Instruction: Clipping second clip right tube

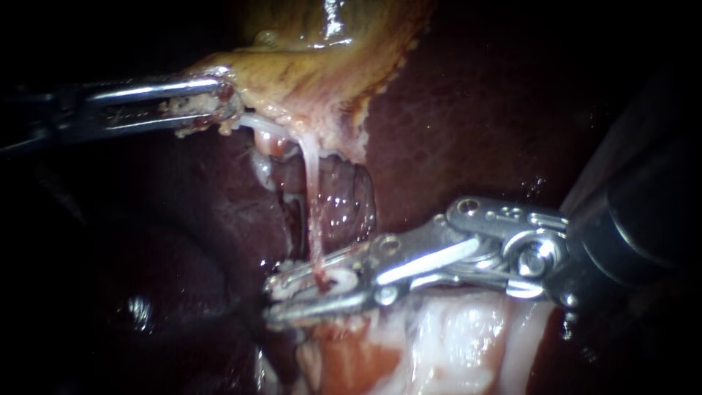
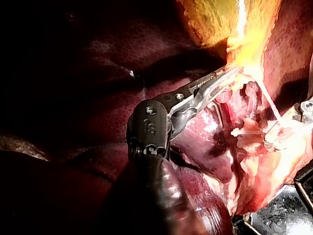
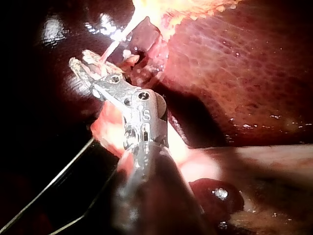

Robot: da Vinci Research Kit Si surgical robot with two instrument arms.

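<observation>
Dark liver (image 1: 468, 124), right instrument (image 1: 270, 301) jaws around tube (image 1: 313, 197)

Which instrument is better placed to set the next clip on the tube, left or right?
Right. The right instrument has the tube between its open jaws. The left instrument is occupied, jaws shut on the gallbladder, apparently tensioning the tube.

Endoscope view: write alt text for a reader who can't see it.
The slender metal right instrument has its open jaws around the lower end of a thin pale tube that runs across dark red liver. The left instrument has its jaws shut on the edge of the yellowish gallbladder, where the tube begins.
</observation>
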